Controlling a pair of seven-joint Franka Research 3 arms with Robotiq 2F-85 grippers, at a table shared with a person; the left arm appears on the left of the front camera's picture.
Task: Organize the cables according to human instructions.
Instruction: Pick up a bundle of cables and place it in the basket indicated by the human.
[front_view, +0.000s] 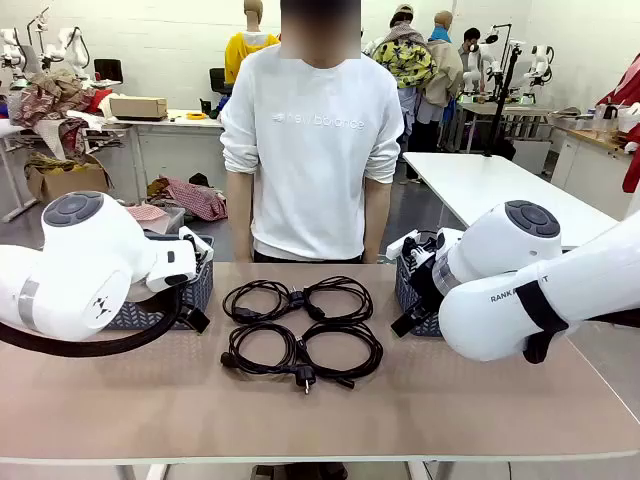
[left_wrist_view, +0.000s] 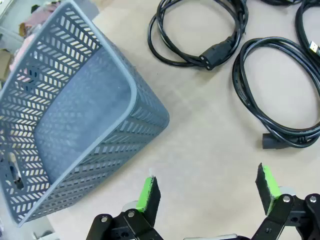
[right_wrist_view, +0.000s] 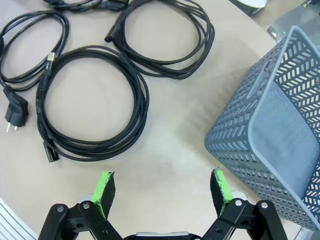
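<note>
Big stuff first: the tan table (front_view: 150, 410) runs right across the front view, and a person (front_view: 310, 150) in a white sweatshirt stands at the far side with arms down; the left arm (front_view: 80, 265) comes in from the left and the right arm (front_view: 530, 290) from the right, both bent low over the tabletop.

There are 2 grey mesh baskets on the table; the left basket (left_wrist_view: 115, 145) sits by the left arm's wrist and the right basket (right_wrist_view: 250, 125) by the right arm's wrist, 1 on each side of the cables; what I can see of their insides has nothing in it.

The 4 cables (front_view: 297, 298) lie flat in the middle of the table between the baskets, black coils packed close in a 2 by 2 block; the far pair meet at their plugs, and a plug on the near pair pokes out toward the robot.

The left gripper (left_wrist_view: 206, 177) has its green pads spread wide apart with nothing between them; it hangs over bare table, with the basket off to 1 side and 2 coils to the other; the right gripper (right_wrist_view: 162, 176) is the same deal, jaws wide and holding nothing, over bare table near a big coil.
</note>
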